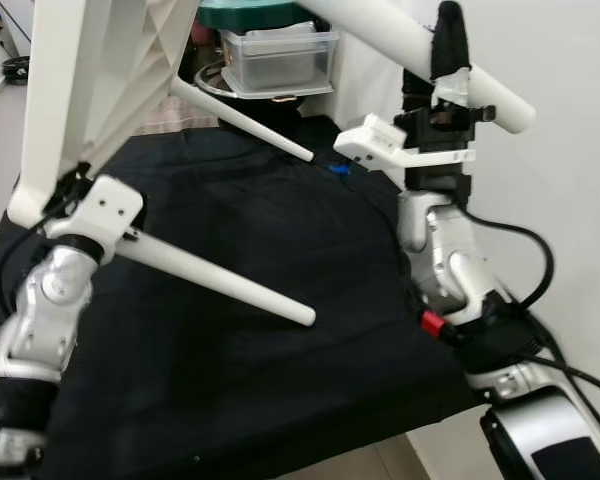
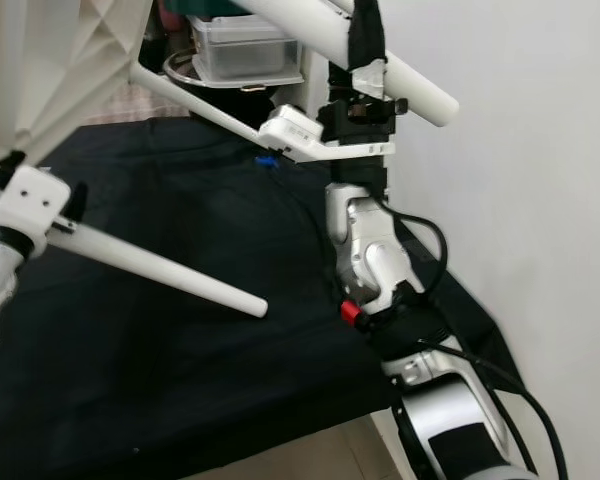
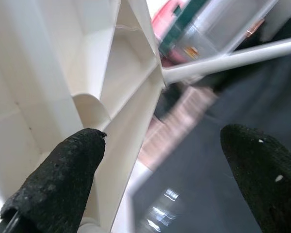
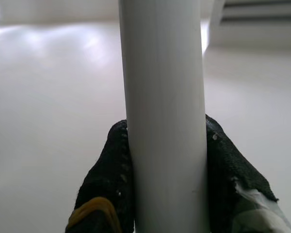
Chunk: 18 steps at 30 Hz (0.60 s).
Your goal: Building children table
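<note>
The white plastic table top (image 1: 100, 70) is held tilted up in the air at the left, ribbed underside facing me. Two white legs stick out of it over the cloth: a near one (image 1: 220, 275) and a far one (image 1: 245, 125). A third leg (image 1: 380, 30) runs across the top right, and my right gripper (image 1: 450, 45) is shut on it; its black fingers (image 4: 111, 165) clamp both sides of the tube (image 4: 162, 97). My left gripper (image 3: 160, 160) is open at the table top's lower corner, one finger (image 3: 58, 179) close to the ribbing (image 3: 111, 73).
A black cloth covers the work surface (image 1: 280, 380). At the back stand a clear plastic box (image 1: 280, 55) with a green lid and a metal bowl (image 1: 220, 85). A small blue piece (image 1: 340, 168) lies near the right arm. A white wall (image 1: 570, 150) is close on the right.
</note>
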{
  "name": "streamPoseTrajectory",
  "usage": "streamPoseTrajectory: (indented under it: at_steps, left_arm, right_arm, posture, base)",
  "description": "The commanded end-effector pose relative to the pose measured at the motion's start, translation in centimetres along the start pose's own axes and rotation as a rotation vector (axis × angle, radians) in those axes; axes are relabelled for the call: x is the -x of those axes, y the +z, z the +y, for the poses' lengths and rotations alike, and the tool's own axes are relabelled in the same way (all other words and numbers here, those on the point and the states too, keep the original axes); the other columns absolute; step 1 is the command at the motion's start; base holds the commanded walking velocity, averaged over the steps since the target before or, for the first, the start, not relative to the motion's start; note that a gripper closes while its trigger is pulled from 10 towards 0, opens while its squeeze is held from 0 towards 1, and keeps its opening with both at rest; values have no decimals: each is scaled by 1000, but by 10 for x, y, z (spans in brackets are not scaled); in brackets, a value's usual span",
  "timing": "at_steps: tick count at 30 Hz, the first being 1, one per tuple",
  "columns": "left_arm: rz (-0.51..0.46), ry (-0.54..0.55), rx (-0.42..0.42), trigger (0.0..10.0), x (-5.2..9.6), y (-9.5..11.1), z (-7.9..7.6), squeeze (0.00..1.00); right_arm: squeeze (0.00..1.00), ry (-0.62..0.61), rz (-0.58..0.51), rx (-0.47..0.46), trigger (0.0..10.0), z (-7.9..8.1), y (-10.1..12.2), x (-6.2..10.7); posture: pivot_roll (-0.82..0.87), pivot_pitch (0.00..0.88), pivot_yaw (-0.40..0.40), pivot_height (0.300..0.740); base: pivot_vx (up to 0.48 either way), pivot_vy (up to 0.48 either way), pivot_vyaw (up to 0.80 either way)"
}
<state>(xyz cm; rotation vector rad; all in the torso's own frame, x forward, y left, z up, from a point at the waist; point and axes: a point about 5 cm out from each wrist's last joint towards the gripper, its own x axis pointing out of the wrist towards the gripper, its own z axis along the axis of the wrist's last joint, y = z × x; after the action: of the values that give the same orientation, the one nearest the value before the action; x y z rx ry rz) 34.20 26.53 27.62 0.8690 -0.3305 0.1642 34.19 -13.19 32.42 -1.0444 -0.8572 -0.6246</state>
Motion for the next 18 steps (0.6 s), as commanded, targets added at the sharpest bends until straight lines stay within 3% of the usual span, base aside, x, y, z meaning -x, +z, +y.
streamPoseTrajectory:
  at_steps: [1,3,5,6,7,8,11,12,14,15,16,17,18]
  left_arm:
    - [75,230,-77,10000,-1,-14,69,0]
    - [-8,242,-155,10000,-20,10,92,0]
    - [-8,242,-155,10000,-20,10,92,0]
    - [-52,242,-184,10000,-28,23,99,0]
    - [-52,242,-184,10000,-28,23,99,0]
    - [-98,247,-224,10000,-38,38,108,0]
    - [-126,252,-243,10000,-44,50,115,0]
    - [-165,261,-264,10000,-50,64,122,0]
    - [-165,261,-264,10000,-50,64,122,0]
    - [-200,272,-277,10000,-55,77,126,0]
    - [-200,272,-277,10000,-55,77,126,0]
    - [-233,278,-281,10000,-59,89,127,0]
    - [-233,278,-281,10000,-59,89,127,0]
  right_arm:
    - [0,-94,337,-17,0,-26,-64,-1]
    - [0,-2,460,-89,0,-11,-77,22]
    - [0,-2,460,-89,0,-11,-77,22]
    - [0,33,528,-122,0,-4,-82,34]
    - [0,33,528,-122,0,-4,-82,34]
    - [0,69,645,-173,0,4,-92,48]
    - [0,104,729,-211,0,10,-99,60]
    - [0,161,837,-254,0,19,-106,78]
    - [0,161,837,-254,0,19,-106,78]
    - [0,223,943,-300,0,27,-111,100]
    - [0,223,943,-300,0,27,-111,100]
    - [0,275,1041,-351,0,34,-112,121]
    - [0,275,1041,-351,0,34,-112,121]
  posture:
    - [118,0,-20,740]
    - [127,0,-10,740]
    - [127,0,-10,740]
    - [129,0,-8,740]
    - [129,0,-8,740]
    - [138,0,-4,740]
    - [140,0,-2,740]
    - [141,0,-1,740]
    - [141,0,-1,740]
    - [142,0,2,740]
    - [142,0,2,740]
    - [139,0,0,740]
    - [139,0,0,740]
  base:
    - [0,0,0]
    - [0,0,0]
    - [0,0,0]
    - [0,0,0]
    - [0,0,0]
    - [0,0,0]
    - [0,0,0]
    - [0,0,0]
    - [0,0,0]
    - [0,0,0]
    - [0,0,0]
    - [0,0,0]
    - [0,0,0]
